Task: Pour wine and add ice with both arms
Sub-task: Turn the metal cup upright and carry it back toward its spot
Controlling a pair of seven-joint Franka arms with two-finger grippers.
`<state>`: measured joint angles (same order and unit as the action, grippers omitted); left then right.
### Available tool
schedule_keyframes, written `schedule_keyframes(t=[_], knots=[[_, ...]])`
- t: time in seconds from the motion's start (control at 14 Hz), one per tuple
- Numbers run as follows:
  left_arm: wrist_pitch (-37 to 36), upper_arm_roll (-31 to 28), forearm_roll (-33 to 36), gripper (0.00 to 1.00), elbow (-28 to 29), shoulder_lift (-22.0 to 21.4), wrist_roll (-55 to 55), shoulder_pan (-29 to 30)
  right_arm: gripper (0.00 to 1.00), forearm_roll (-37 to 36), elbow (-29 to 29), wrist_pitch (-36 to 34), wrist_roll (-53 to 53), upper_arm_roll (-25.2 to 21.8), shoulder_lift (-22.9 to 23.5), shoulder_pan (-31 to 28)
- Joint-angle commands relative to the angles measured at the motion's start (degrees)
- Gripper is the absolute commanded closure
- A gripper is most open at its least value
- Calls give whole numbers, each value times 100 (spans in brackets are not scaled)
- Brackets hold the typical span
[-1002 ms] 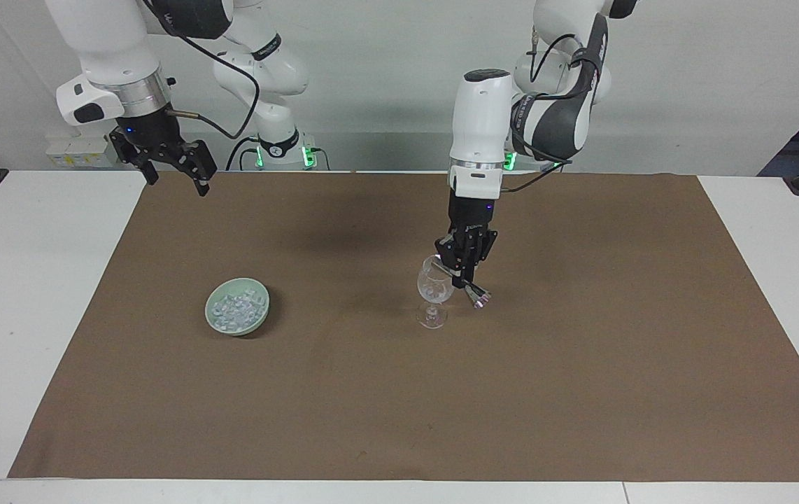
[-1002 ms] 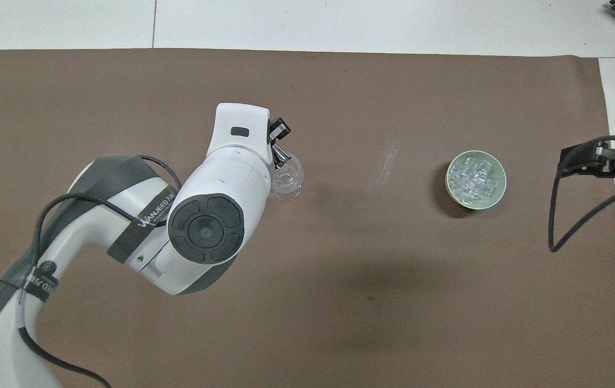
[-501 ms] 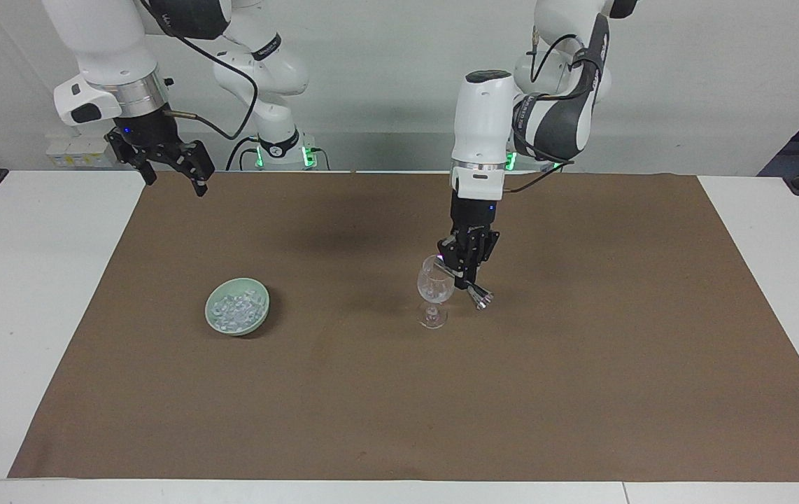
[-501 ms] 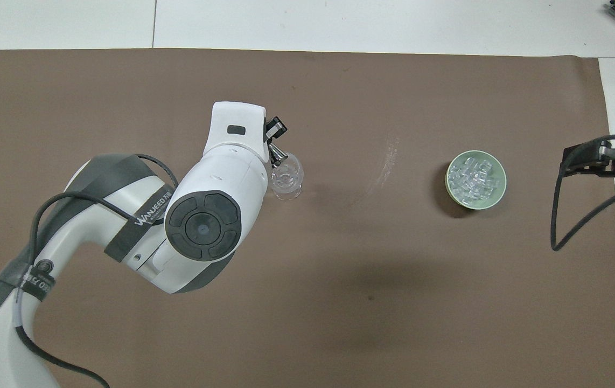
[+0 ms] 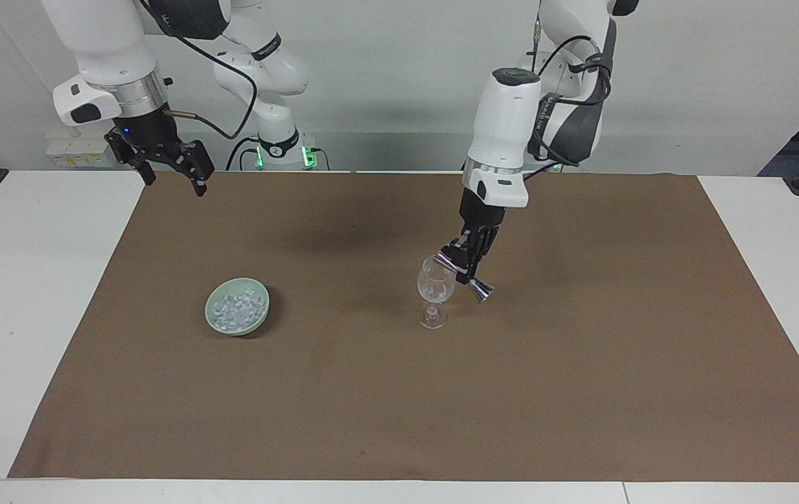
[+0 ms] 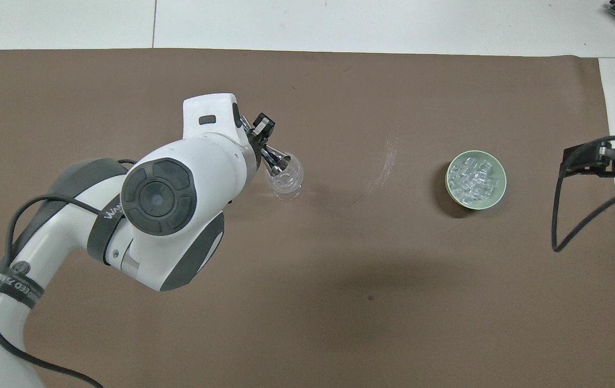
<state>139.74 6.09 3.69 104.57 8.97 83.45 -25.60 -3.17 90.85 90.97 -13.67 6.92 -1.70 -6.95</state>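
Observation:
A clear stemmed glass (image 5: pixel 434 285) (image 6: pixel 287 183) stands upright mid-mat. My left gripper (image 5: pixel 468 269) (image 6: pixel 263 144) hangs just above its rim, on the side toward the left arm's end. It is shut on a small silver measuring cup (image 5: pixel 478 289) (image 6: pixel 278 162), tilted with one end at the rim. No wine shows in these views. The ice (image 5: pixel 235 309) (image 6: pixel 474 177) lies heaped in a pale green bowl (image 5: pixel 257 316) (image 6: pixel 494 199) toward the right arm's end. My right gripper (image 5: pixel 174 170) (image 6: pixel 582 160) waits open, high over the mat's side edge near its base.
A brown mat (image 5: pixel 581 392) covers most of the white table (image 5: pixel 15 294). A black cable (image 6: pixel 558 226) loops down from the right wrist. Nothing else stands on the mat besides the glass and bowl.
The left arm's wrist swung toward its own end of the table, leaning the gripper and measuring cup over more steeply at the glass rim. The right gripper held still.

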Motion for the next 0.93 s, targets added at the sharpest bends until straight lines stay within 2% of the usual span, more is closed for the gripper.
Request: schedule_keyframes(t=[0.0, 0.14, 0.29, 0.36, 0.64, 0.86], knots=[[-184, 24, -989, 100, -16, -80, 13, 265, 0, 88, 179, 140, 224, 46, -129, -123], [-359, 24, -1746, 100, -7, -80, 5, 476, 0, 80, 179, 140, 224, 46, -129, -123], [-797, 32, -3077, 100, -7, -80, -65, 896, 0, 80, 179, 140, 224, 46, -129, -123], [-1017, 24, -3476, 100, -7, -62, -74, 1020, 0, 80, 179, 140, 224, 46, -129, -123], [-1816, 32, -4900, 100, 37, 17, -83, 1880, 0, 80, 179, 140, 224, 46, -129, -123], [-2222, 32, -5544, 100, 63, 140, -83, 2435, 0, 80, 179, 140, 224, 46, -129, -123]])
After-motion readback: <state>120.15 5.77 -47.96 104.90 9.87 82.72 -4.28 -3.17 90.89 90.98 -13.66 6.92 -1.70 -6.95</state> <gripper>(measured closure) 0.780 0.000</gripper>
